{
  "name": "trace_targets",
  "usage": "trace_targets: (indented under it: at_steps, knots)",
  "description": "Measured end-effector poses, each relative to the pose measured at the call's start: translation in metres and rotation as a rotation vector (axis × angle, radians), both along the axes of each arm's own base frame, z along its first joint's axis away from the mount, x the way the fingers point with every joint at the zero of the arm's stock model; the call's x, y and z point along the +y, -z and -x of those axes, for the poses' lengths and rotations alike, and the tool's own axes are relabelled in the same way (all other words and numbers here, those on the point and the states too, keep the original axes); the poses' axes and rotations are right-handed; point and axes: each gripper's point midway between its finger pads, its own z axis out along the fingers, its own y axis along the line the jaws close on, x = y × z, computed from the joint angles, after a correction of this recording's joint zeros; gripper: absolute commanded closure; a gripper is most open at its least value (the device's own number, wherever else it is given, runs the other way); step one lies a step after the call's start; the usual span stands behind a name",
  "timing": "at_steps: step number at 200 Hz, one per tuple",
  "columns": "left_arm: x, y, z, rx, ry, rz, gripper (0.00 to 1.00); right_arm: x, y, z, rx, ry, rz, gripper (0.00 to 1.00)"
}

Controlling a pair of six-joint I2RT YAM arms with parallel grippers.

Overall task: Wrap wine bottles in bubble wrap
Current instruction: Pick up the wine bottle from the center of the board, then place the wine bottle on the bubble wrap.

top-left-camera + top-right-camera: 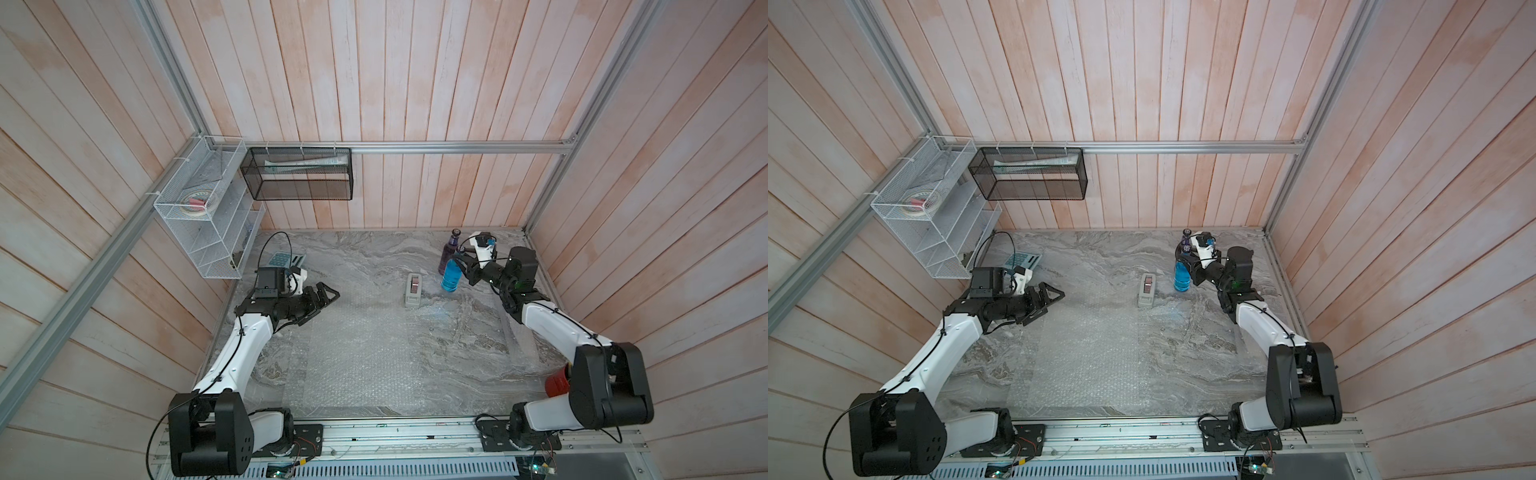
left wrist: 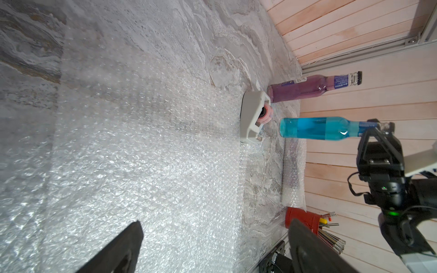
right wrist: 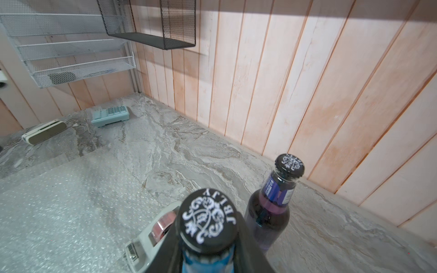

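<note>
Blue bottle [image 1: 451, 279] stands upright just right of the dispenser [image 1: 413, 291]. We can't tell if its base is on the counter [image 1: 374, 257] or a hair off it. R end effector [image 2: 377, 127] is clenched on its neck, right under the cap [image 3: 208, 217]. Purple bottle [image 1: 448, 253] stands close behind the blue one, further from the dispenser twd the back wall. Bubble wrap [image 1: 357, 357] lies flat from the dispenser's near side twd the robot base, w/ no bottle on it. L end effector [image 1: 322, 306] hangs well left of the dispenser, fingers spread wide, grasping nothing, over the wrap's far-left corner.

Risks, as we judge them:
- Neck grip is thin & high up, so the heavy liquid end could swing, or the glass could slip thru, when we lift or tilt.
- Purple bottle is so close that any sideways pull prob. tips it.
- Dispenser sits btwn the bottle & most of the wrap, so a low carry clips it.
- Wrap is light & unpinned, so setting the bottle down may bunch or shove it.
- A round bottle laid on its side can roll off.
</note>
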Motion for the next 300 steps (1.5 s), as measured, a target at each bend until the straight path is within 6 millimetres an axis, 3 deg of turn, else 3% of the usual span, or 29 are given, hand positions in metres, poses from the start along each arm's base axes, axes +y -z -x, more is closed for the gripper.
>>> trace_targets:
  at_steps: [16,37,66,101,176,210,258,300]
  knots:
    - [0.002,0.0,0.0,0.001,-0.004,0.001,0.0,0.015,-0.012,0.023,-0.018,-0.054,0.002,0.86]
    - [0.003,-0.001,0.0,0.003,-0.005,0.002,0.0,0.051,-0.013,0.058,-0.007,-0.164,0.006,0.86]
    - [0.002,-0.006,0.0,-0.004,0.002,0.008,0.0,0.101,0.011,0.106,0.076,-0.324,0.006,0.86]
    - [0.005,-0.006,0.0,-0.004,0.001,0.007,0.0,0.13,0.042,0.142,0.177,-0.404,0.03,0.86]
    - [0.011,-0.005,0.001,0.002,-0.006,0.004,0.0,0.148,0.06,0.161,0.214,-0.428,0.093,0.86]
    - [0.014,-0.005,0.001,-0.003,-0.007,0.003,0.0,0.172,0.063,0.167,0.19,-0.476,0.15,0.85]
    - [0.022,-0.001,0.003,0.015,-0.024,-0.008,0.0,0.228,0.072,0.17,0.156,-0.555,0.265,0.83]
    - [0.028,-0.006,0.001,0.019,-0.023,-0.041,0.0,0.288,0.101,0.182,0.126,-0.637,0.403,0.79]
